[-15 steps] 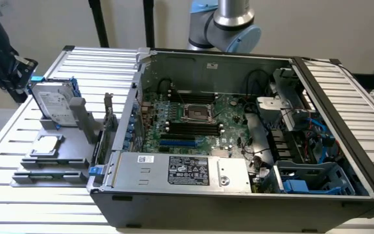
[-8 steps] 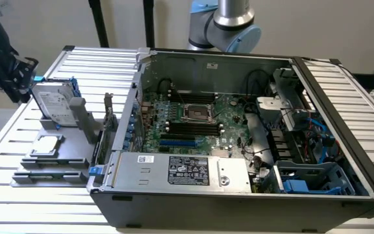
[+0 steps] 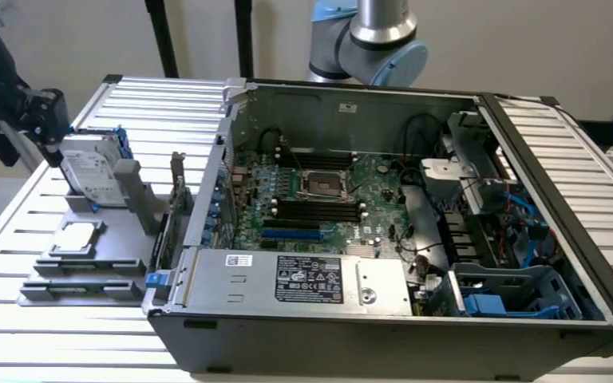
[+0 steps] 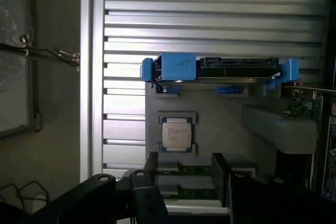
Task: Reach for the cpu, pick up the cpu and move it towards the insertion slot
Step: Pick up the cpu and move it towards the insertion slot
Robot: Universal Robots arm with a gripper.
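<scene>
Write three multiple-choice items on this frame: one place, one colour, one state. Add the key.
1. Where does the cpu lie?
A. In the insertion slot
B. On the grey fixture, near the hard drive
C. In the hand's grip

2. What colour are the rails on the hard drive?
A. Blue
B. Red
C. Yellow

3. What state is the hand in?
A. Shut on the cpu
B. Shut on the hard drive
C. Open, holding nothing

Key:
1 B, the chip lies flat in its holder on the fixture.
2 A, blue rails clip both ends of the drive.
3 C, its jaws stand apart, short of the cpu.
</scene>
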